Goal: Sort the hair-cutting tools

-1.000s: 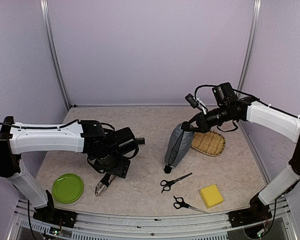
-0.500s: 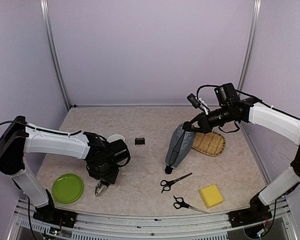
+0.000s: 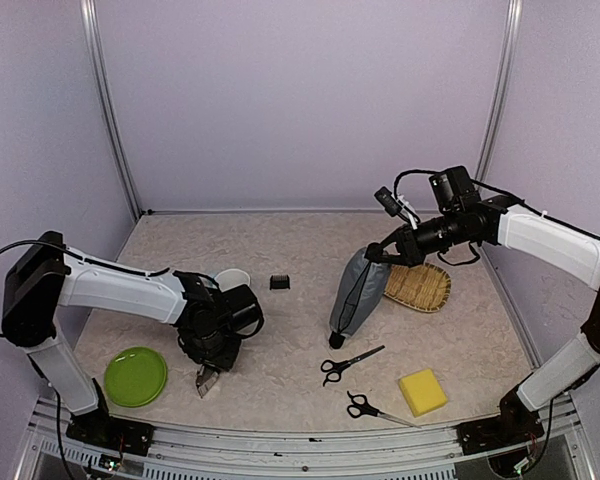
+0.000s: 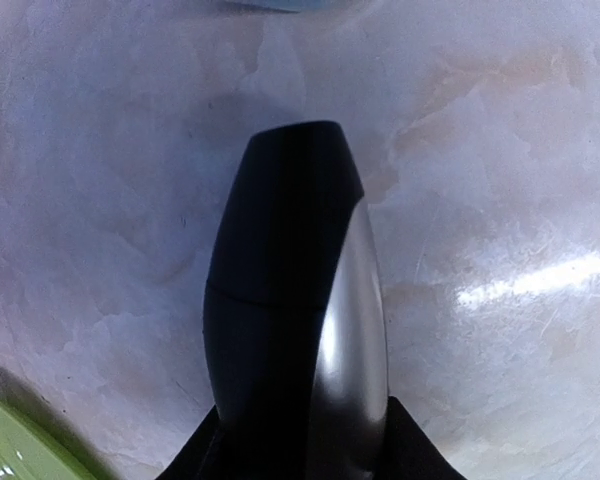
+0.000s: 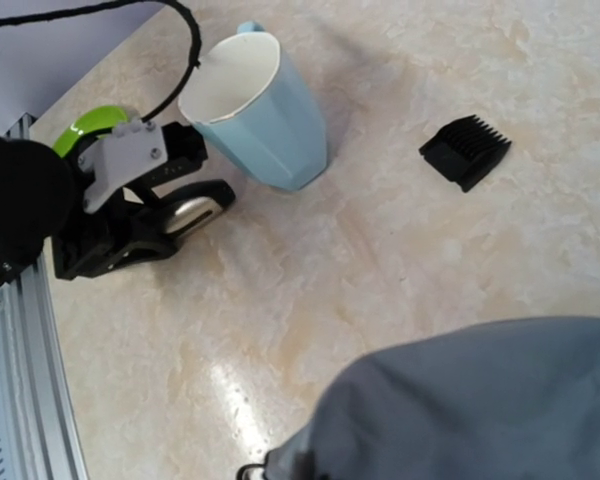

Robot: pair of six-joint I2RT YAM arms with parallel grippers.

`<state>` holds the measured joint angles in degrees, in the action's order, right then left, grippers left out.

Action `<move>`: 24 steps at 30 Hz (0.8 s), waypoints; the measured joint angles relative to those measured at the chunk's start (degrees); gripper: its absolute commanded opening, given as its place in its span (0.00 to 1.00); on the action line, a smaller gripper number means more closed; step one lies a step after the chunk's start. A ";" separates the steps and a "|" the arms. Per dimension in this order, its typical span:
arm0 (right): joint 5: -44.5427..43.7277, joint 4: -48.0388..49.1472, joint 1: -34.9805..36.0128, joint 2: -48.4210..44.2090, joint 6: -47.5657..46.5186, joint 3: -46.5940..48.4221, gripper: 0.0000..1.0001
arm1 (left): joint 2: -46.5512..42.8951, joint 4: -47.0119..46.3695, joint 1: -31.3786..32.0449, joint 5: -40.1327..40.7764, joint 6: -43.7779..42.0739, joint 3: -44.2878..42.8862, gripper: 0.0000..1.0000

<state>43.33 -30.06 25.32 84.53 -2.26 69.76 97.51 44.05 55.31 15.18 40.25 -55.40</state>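
The black-and-silver clipper (image 4: 295, 300) lies on the table near the front left, and my left gripper (image 4: 300, 445) is closing on it, with a finger at each side. From above, the clipper's tip (image 3: 205, 380) pokes out below that gripper (image 3: 210, 365). Two black-handled scissors (image 3: 348, 362) (image 3: 372, 408) lie at the front, right of centre. The tiny black block (image 3: 278, 282) (image 5: 465, 150) sits mid-table. My right gripper (image 3: 376, 254) is shut on the top of a grey pouch (image 3: 358, 295) (image 5: 460, 400), which hangs with its bottom near the table.
A light-blue cup (image 3: 232, 279) (image 5: 260, 110) stands just behind the left gripper. A green plate (image 3: 135, 376) lies at the front left and a yellow sponge (image 3: 422, 391) at the front right. A woven tray (image 3: 420, 287) sits behind the pouch.
The left arm has drawn back and down over the clipper and its jaws are closing onto it, uncovering the cup and the black block. The right arm and pouch have barely moved.
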 measured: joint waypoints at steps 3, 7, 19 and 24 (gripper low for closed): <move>0.17 -0.02 0.00 0.00 0.00 0.00 0.00 | -0.04 0.15 0.98 0.42 0.39 0.00 0.30; 0.33 -0.07 0.00 0.11 -0.07 0.07 0.00 | -0.22 2.47 4.81 0.59 1.62 -0.79 0.17; 2.25 -3.41 -1.20 3.91 -2.71 3.82 0.00 | -6.34 8.31 14.19 2.89 4.44 -14.27 0.00; 3.61 -2.82 -1.22 3.93 -2.27 4.52 0.00 | -6.49 8.22 15.43 3.82 1.44 -17.42 0.00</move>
<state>46.94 -32.88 24.10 88.47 -4.54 74.28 91.02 52.27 70.74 19.00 41.69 -72.82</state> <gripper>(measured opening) 0.010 0.388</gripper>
